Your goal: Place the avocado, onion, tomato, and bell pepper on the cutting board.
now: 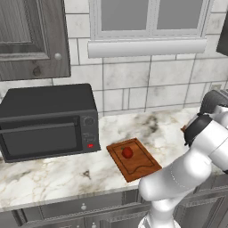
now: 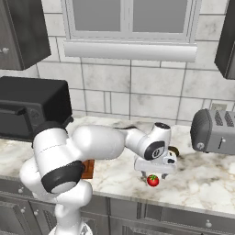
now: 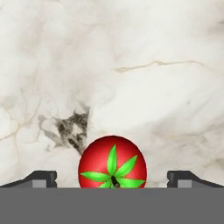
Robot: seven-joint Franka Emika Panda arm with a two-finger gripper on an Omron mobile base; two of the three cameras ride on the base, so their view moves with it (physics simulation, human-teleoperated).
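Item: bright red round green-capped tomato [image 3: 112, 164] on marbled white surface [image 3: 131, 65] | Tool [image 2: 153, 171]: released, we hover spread tips astride it for pickup | Destination: reddish-brown wooden cutting board [image 1: 142, 167], well apart, bearing a darker red bell pepper [image 1: 128, 152].

Bright red round tomato [image 3: 112, 162], green star cap up, rests on marble counter. Flat rectangular reddish-brown grooved wooden cutting board [image 1: 140, 166] lies on the counter; darker red bell pepper [image 1: 128, 152] sits on it.
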